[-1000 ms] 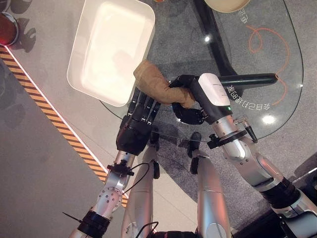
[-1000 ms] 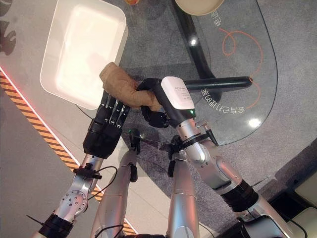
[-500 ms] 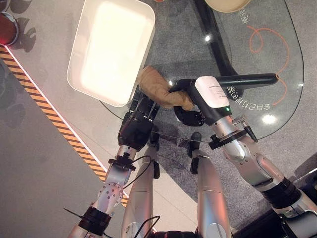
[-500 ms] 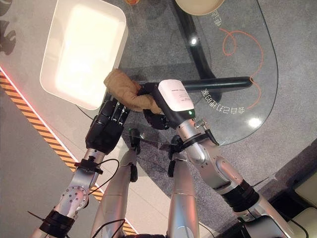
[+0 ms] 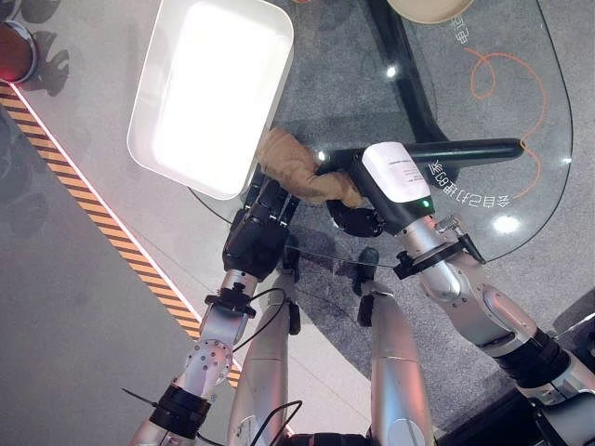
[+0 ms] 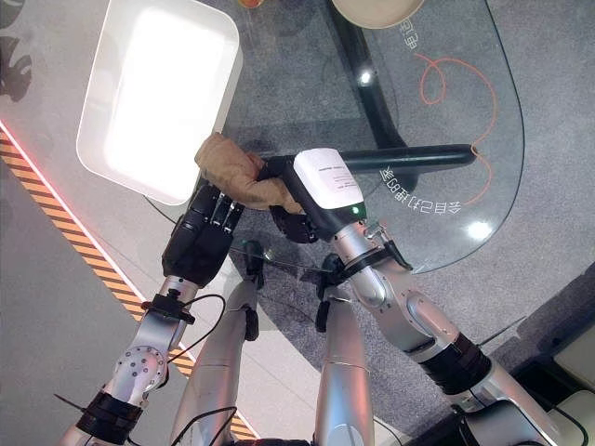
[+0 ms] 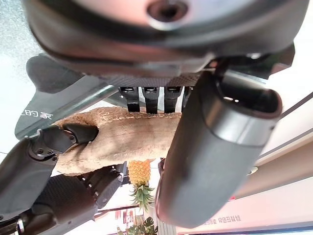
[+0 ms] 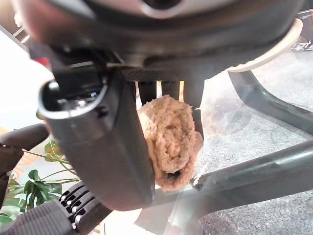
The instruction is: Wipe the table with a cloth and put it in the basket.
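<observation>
Landmark: white basket, rectangular, sitting partly on the glass table and overhanging its edge.

Cloth: tan, rolled into a thick bundle; just off the basket's near right corner, over the glass, not inside the basket; whether its tip touches the basket rim cannot be told.

Right hand: reaches in from the side away from the basket; fingers curled round the end of the cloth farther from the basket, thumb closed against it; right wrist view shows the roll end-on, clamped between thumb and fingers; firm hold.

Left hand: just below the basket's near right corner, at the table edge; fingers fairly straight, extended up under the basket-side end of the cloth; left wrist view shows the fingers in a row along the roll with the thumb seen against it; not wrapped round the cloth; contact with its underside looks likely but cannot be confirmed.

Other items: pale round bowl on the glass, well to the right of the basket's far end; dark table leg showing through the glass, right of the basket beyond the right hand; orange-and-black striped floor tape running diagonally on the basket's left side.
</observation>
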Tool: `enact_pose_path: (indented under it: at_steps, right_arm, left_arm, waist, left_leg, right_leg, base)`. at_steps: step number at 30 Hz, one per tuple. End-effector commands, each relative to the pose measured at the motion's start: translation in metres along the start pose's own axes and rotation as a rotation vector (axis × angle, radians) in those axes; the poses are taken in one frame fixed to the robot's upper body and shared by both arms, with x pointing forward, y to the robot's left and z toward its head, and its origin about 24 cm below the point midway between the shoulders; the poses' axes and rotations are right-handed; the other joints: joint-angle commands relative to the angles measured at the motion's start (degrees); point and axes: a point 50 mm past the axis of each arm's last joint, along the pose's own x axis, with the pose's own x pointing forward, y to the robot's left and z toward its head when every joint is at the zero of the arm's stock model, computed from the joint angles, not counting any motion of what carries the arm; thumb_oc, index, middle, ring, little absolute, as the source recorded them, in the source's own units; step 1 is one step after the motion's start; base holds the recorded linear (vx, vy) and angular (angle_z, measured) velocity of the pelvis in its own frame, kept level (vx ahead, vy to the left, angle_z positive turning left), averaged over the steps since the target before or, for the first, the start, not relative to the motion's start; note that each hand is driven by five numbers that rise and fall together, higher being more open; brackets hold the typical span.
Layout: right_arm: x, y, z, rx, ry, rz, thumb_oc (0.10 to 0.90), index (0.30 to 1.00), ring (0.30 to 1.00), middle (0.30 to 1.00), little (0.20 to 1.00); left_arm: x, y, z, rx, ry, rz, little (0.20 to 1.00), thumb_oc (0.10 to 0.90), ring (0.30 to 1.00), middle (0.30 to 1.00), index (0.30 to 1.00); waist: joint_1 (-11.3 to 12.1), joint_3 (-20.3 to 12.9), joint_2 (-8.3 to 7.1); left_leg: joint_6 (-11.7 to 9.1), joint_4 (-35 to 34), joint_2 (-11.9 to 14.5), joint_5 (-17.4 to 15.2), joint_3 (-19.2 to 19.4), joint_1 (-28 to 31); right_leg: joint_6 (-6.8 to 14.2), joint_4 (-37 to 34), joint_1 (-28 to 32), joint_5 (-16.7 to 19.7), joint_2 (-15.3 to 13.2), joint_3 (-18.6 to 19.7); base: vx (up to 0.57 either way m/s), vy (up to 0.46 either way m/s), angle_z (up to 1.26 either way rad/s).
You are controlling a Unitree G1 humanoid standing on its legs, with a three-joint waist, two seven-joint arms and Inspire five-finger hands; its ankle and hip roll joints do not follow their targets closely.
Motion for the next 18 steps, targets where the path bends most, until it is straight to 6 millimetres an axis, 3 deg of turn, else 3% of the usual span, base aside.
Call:
enact_pose_path:
  at_steps: [1, 10, 18]
  right_arm:
    - [0.003, -0.013, 0.061, 0.006, -0.352, -0.03, 0.1, 0.3, 0.3, 0.3, 0.2]
    - [0.003, -0.012, 0.069, -0.051, -0.43, 0.028, 0.1, 0.3, 0.3, 0.3, 0.2]
    - [0.001, -0.013, 0.08, -0.13, -0.536, 0.054, 0.1, 0.3, 0.3, 0.3, 0.2]
  left_arm:
    - [0.015, -0.068, 0.004, -0.014, -0.021, -0.403, 0.9, 0.8, 0.9, 0.9, 0.9]
    - [0.017, -0.069, 0.0, -0.034, 0.008, -0.401, 0.9, 0.8, 0.9, 0.9, 0.9]
    - [0.019, -0.058, -0.005, -0.03, 0.071, -0.23, 0.9, 0.8, 0.9, 0.9, 0.9]
  waist:
    - [0.1, -1.5, -0.25]
    - [0.3, -1.5, -0.36]
    - [0.8, -1.5, -0.39]
  left_leg:
    - [1.2, 9.2, -4.3, -11.5, 3.6, -0.4]
    - [1.2, 9.2, -4.4, -11.5, 3.6, -0.7]
    - [1.4, 9.6, -4.7, -11.4, 3.1, -1.2]
  right_leg:
    - [2.2, -10.4, 1.1, 7.0, 4.8, 0.3]
    - [2.3, -10.5, 0.9, 7.1, 4.8, 0.2]
    - [2.6, -10.4, 0.6, 7.2, 4.6, -0.1]
  base:
    - [0.0, 0.0, 0.0]
    - [0.0, 0.0, 0.0]
    - [0.0, 0.0, 0.0]
